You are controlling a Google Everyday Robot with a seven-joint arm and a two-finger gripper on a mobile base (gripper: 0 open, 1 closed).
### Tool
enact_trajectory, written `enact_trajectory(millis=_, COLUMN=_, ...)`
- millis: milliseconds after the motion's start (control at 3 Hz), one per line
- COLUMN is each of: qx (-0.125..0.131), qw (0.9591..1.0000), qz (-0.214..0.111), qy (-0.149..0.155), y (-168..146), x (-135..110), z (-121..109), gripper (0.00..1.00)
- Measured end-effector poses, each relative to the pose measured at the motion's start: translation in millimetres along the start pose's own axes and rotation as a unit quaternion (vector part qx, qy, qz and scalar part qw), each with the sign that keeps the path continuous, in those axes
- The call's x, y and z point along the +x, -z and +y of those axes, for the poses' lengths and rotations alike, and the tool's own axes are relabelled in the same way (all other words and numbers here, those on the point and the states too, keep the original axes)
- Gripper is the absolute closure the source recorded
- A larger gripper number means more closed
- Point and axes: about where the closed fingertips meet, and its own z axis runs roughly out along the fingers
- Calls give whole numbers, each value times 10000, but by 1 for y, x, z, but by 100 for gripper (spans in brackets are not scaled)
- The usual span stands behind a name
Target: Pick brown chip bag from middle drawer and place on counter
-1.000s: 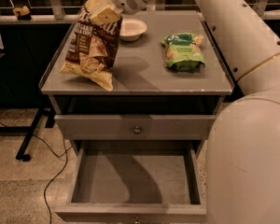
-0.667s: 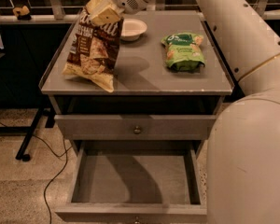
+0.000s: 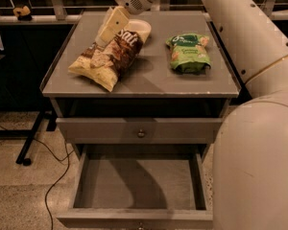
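Note:
The brown chip bag lies on its side on the left half of the counter, its top end pointing towards the back. My gripper hovers just over that top end at the back left of the counter. Its pale fingers are spread and no longer clamp the bag. The middle drawer stands pulled out below, and its grey floor is bare.
A green snack bag lies on the right of the counter. A white bowl sits behind the brown bag. The shut upper drawer front has a round knob. My arm fills the right side. A cable runs over the floor at left.
The brown chip bag was held upright by its top over the counter's left side. Now it lies tipped over on the counter, and my gripper has let go.

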Motion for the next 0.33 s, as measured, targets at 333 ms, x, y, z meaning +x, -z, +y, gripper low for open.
enact_trajectory(millis=333, qx=0, qw=10000, qz=0, qy=0, y=0, x=0, z=0, gripper=0)
